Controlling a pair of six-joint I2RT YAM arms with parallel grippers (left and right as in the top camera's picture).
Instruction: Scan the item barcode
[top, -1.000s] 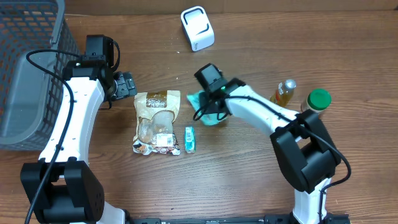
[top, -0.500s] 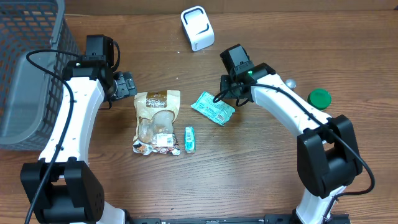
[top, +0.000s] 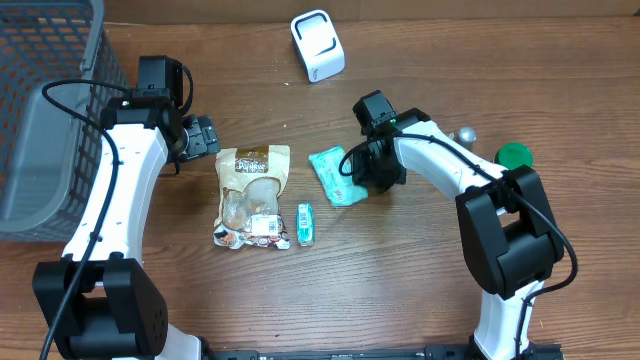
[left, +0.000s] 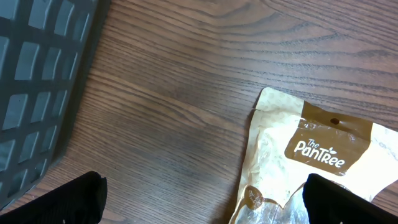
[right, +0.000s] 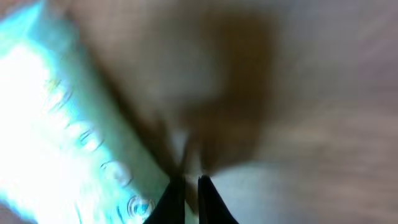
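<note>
A light green packet lies flat near the table's middle; in the right wrist view this packet is a blurred pale shape at the left. My right gripper is down at its right edge, jaws shut with nothing between them, just beside the packet. A white barcode scanner stands at the back. My left gripper hangs open over the top left corner of a tan snack bag, holding nothing.
The tan snack bag and a small green pack lie left of the packet. A grey basket fills the far left. A bottle top and a green lid show at the right.
My right arm swung away toward the back right, then came back down at the green packet's right edge. The packet has turned on the table. The left arm has not moved.
</note>
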